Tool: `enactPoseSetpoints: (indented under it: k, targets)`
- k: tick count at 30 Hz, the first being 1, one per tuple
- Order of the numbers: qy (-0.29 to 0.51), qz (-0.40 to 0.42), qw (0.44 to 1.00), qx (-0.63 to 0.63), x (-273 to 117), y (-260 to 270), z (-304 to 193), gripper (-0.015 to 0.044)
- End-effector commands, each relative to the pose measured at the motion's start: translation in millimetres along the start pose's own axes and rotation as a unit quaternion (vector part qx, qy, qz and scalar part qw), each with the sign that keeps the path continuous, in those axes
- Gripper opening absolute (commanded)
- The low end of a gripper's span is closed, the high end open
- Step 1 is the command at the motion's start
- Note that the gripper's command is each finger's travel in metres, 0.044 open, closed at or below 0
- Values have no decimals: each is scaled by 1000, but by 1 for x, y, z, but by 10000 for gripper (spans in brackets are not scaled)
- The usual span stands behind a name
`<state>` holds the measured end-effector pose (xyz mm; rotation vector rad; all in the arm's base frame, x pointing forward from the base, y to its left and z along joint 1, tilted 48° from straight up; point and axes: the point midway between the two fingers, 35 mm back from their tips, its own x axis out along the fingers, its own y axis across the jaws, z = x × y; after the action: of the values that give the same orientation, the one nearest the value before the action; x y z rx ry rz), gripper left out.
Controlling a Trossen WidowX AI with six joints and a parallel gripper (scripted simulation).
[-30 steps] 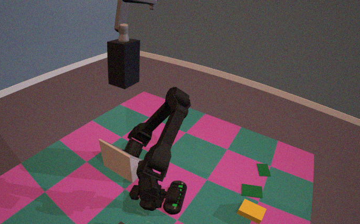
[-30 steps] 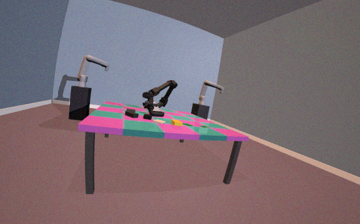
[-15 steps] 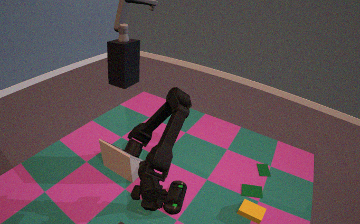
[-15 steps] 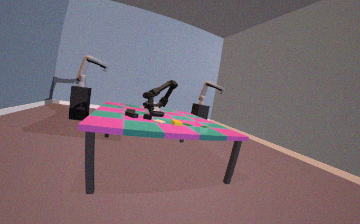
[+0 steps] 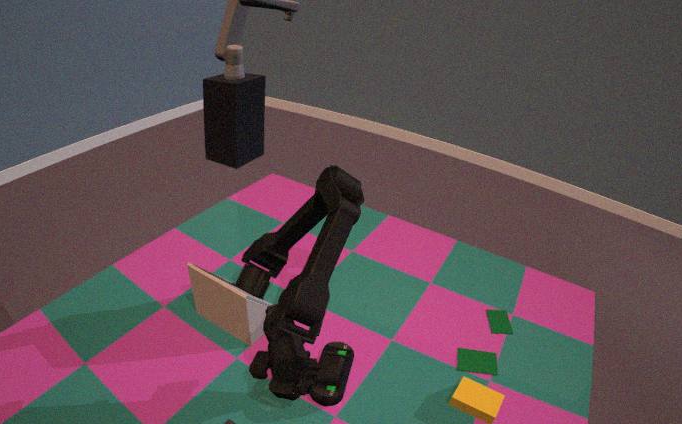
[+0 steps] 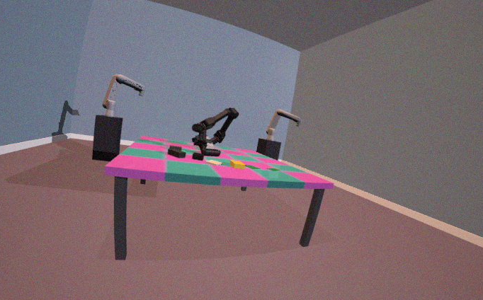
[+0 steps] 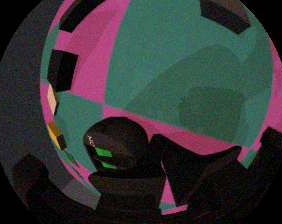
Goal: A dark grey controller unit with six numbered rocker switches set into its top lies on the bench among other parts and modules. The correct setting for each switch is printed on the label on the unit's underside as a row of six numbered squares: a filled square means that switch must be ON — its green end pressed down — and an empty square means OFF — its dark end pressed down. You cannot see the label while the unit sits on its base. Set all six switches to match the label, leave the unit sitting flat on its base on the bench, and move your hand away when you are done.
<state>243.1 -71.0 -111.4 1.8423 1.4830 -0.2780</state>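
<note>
The dark grey controller unit (image 5: 346, 371) (image 6: 214, 152) (image 7: 114, 131) lies on the bench with its switch face visible in the top view. Two green switch ends show, near its two ends; the middle switches are dark or covered, and I cannot read their settings. The label is visible in the wrist view. My gripper (image 5: 316, 372) (image 7: 156, 137) is shut with nothing between its fingers. It is low beside the unit, overlapping its near long side in the top view; whether it touches the unit is unclear. In the wrist view the fingers hide the unit's lower part.
An orange block (image 5: 476, 398) (image 6: 237, 164) (image 7: 55, 135), two green plates (image 5: 499, 321) (image 5: 477, 361) and a cream plate (image 6: 214, 162) (image 7: 52, 99) lie beyond the unit. Dark modules (image 6: 176, 151) (image 6: 197, 156) (image 7: 63, 70) (image 7: 225, 16) lie elsewhere on the bench. A pale panel (image 5: 220, 305) stands by my base.
</note>
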Motion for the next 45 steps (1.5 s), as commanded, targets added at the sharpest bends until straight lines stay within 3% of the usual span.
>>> enactPoseSetpoints:
  k: [1, 26, 33, 40, 45]
  targets:
    - [-1, 3, 1000, -3, 0, 6, 1, 0]
    - [-2, 4, 1000, -3, 9, 37, 2, 0]
    - [-1, 3, 1000, -2, -54, 5, 0, 0]
    - [0, -4, 1000, -5, -55, 7, -1, 0]
    - [5, -80, 996, -32, -47, 36, -17, 0]
